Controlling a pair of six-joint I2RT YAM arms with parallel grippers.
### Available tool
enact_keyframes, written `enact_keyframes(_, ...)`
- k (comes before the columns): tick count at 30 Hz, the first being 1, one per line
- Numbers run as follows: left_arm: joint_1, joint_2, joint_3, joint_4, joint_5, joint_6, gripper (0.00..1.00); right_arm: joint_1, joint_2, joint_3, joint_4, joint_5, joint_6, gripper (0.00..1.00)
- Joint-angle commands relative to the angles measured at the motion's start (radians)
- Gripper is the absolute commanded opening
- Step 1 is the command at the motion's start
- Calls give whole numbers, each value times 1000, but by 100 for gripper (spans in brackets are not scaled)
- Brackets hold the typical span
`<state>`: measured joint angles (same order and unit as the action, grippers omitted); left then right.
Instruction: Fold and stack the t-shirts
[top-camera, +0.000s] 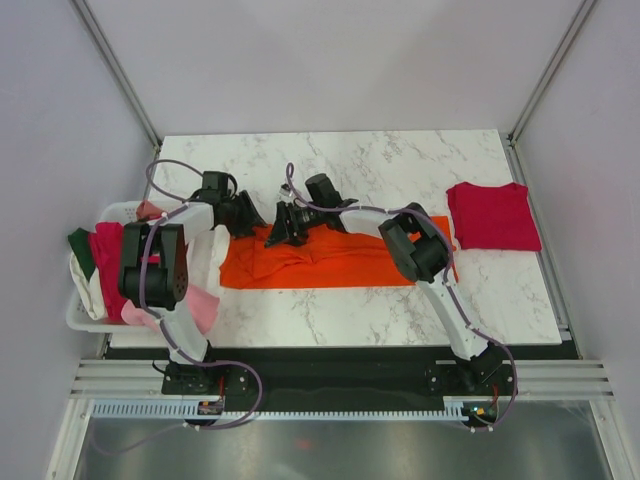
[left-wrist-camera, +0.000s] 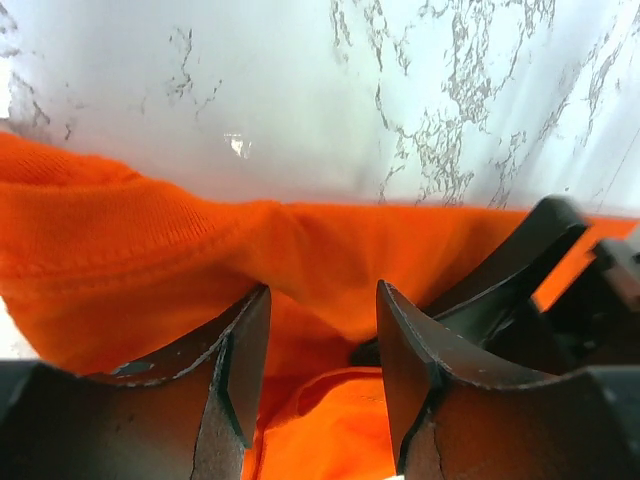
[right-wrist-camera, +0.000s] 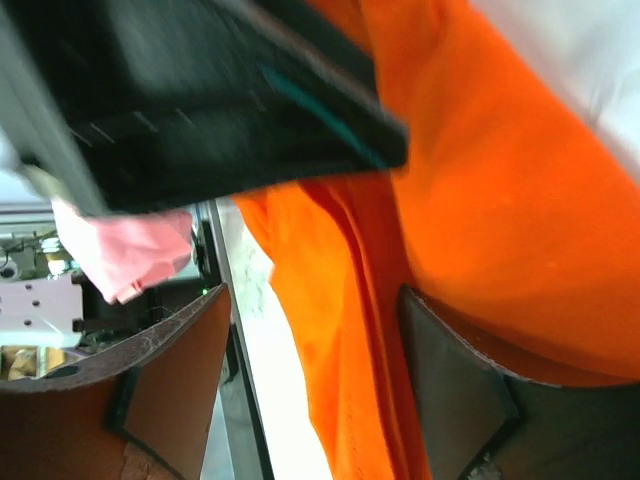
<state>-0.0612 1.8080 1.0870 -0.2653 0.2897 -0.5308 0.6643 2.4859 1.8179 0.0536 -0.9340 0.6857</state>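
Folding the orange t-shirt (top-camera: 330, 262) lying mid-table; left gripper (left-wrist-camera: 320, 330) and right gripper (right-wrist-camera: 310, 340) both open at its far edge, cloth between their jaws; next, probably pulling that edge near; red t-shirt (top-camera: 492, 215) already folded, far right.

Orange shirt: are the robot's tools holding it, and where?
The left tool is part open at the orange shirt's far edge. The right tool has the shirt's cloth between its fingers; they are open, not gripping it.
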Motion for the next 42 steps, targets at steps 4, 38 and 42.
enact_keyframes(4,0,43,62,-35,-27,21,53,24,-110,-161,64,-68,-18,72)
enact_keyframes(38,18,63,113,-66,-75,49,52,94,-881,-928,-3,159,-124,73)
enact_keyframes(42,18,-22,90,-66,-81,34,54,90,-817,-838,18,227,-103,73)
